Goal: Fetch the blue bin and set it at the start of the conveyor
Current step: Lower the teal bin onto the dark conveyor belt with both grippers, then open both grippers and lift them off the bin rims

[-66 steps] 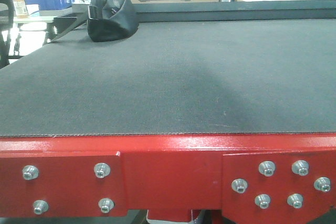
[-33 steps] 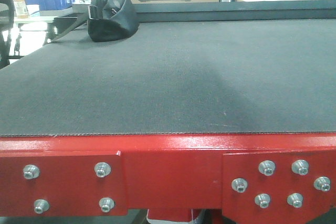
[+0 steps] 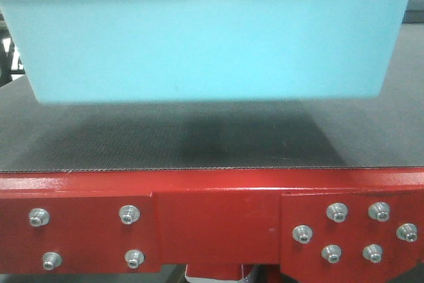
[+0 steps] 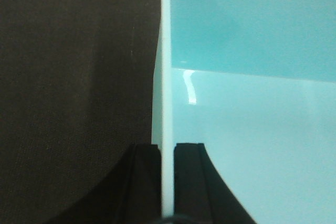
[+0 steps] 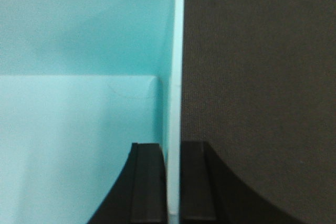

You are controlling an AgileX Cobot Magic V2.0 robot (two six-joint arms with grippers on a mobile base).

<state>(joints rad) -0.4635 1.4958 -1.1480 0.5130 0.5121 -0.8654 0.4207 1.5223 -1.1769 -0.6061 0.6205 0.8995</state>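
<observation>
The pale aqua blue bin (image 3: 205, 34) fills the top of the front view and hangs just above the black belt, throwing a shadow on it. Below it lies the conveyor start (image 3: 212, 154), the belt's end edged by a red bolted frame plate (image 3: 212, 213). My left gripper (image 4: 167, 148) is shut on the bin's left wall, one black finger outside it and one inside the bin (image 4: 252, 129). On the bin's right wall (image 5: 173, 103) my right gripper (image 5: 173, 148) is shut in the same way. Neither arm shows in the front view.
Black textured belt (image 4: 68, 87) lies below the left gripper, outside the bin, and more belt (image 5: 262, 87) lies to the right of the bin's right wall. Silver bolt heads (image 3: 351, 230) stud the red plate. The bin hides everything behind it.
The belt was bare in front, with a black bag and a dark blue crate visible at the back. The blue bin has come down into view and hides them.
</observation>
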